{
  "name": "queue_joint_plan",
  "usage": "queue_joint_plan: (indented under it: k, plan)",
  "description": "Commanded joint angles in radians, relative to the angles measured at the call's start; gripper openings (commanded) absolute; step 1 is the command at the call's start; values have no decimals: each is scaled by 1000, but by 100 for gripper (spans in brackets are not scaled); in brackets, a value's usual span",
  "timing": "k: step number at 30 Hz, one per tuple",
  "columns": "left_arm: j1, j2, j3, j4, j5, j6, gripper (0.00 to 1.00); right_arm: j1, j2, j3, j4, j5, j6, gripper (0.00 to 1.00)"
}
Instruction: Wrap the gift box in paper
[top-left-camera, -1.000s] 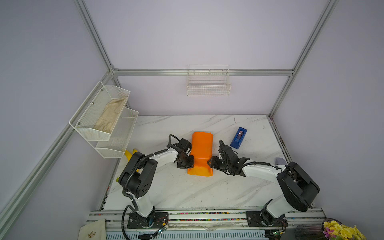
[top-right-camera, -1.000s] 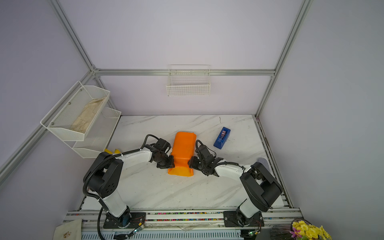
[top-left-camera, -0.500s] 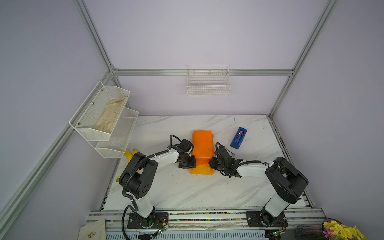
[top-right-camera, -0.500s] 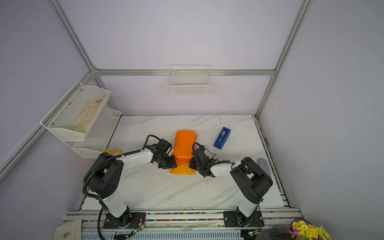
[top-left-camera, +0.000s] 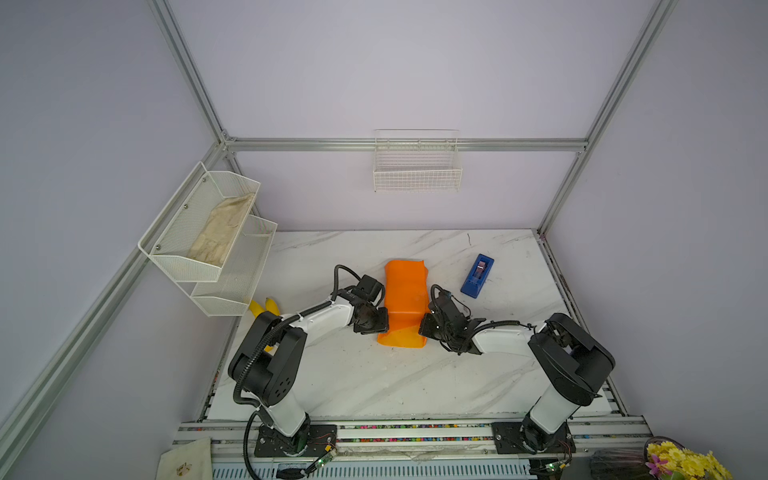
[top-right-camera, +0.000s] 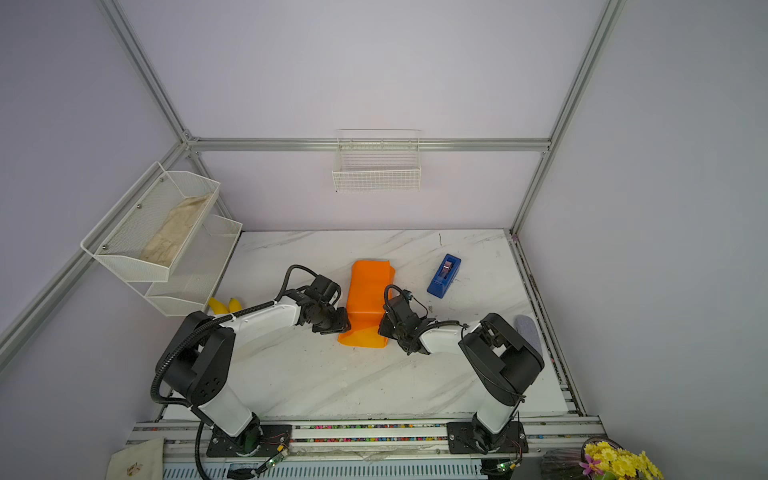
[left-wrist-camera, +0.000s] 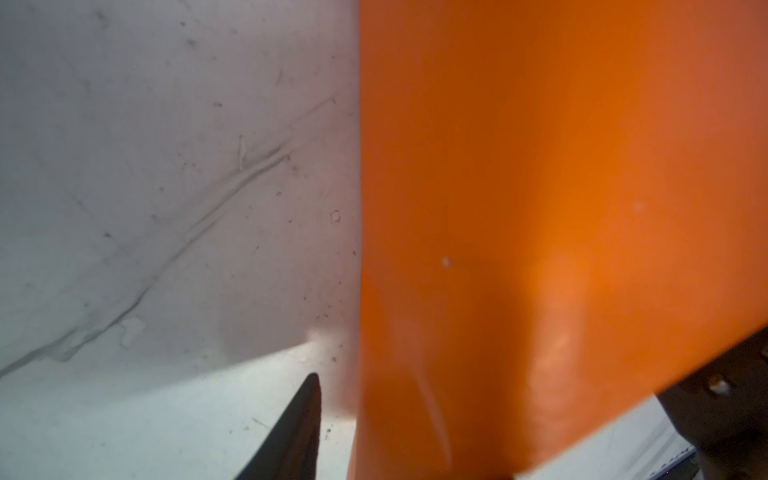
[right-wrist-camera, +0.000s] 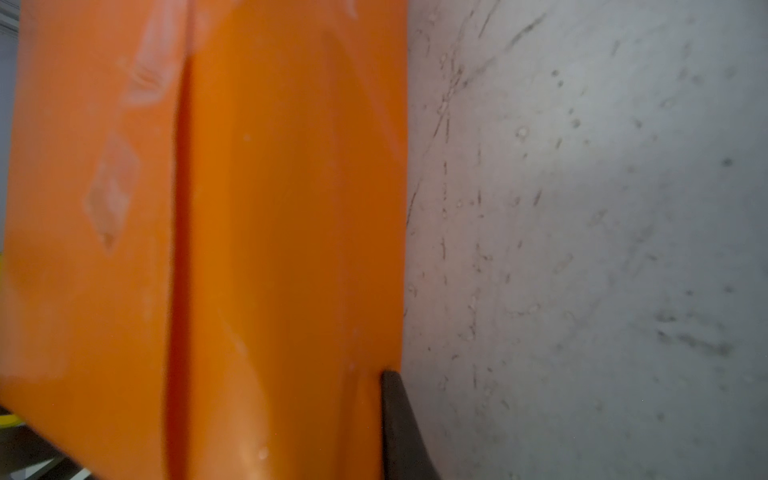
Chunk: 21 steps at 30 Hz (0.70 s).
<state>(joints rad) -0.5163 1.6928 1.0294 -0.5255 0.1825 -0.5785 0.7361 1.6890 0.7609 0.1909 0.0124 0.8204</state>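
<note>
Orange paper (top-left-camera: 405, 299) between low left arm (top-left-camera: 324, 318), right arm (top-left-camera: 498, 340).

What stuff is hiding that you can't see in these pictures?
- Gift box: every view, the paper covers it.
- Right end effector: right wrist view, paper hides one finger.
- Left end effector: left wrist view, paper covers part of one finger.
- Tape dispenser: both top views, tape too small.
</note>
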Motion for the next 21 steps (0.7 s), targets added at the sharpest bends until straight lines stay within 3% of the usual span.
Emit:
queue_joint_plan:
  k: [1,13,21]
  plan:
    - [13,24,13,45,-38,19,41,5,5,8,-11,28,-6,6]
    - [25,63,-13,144,-125,-37,41,4,7,6,-13,26,-9,4]
    - [25,79,-49,245,-112,-32,29,5,11,5,-11,18,-10,3]
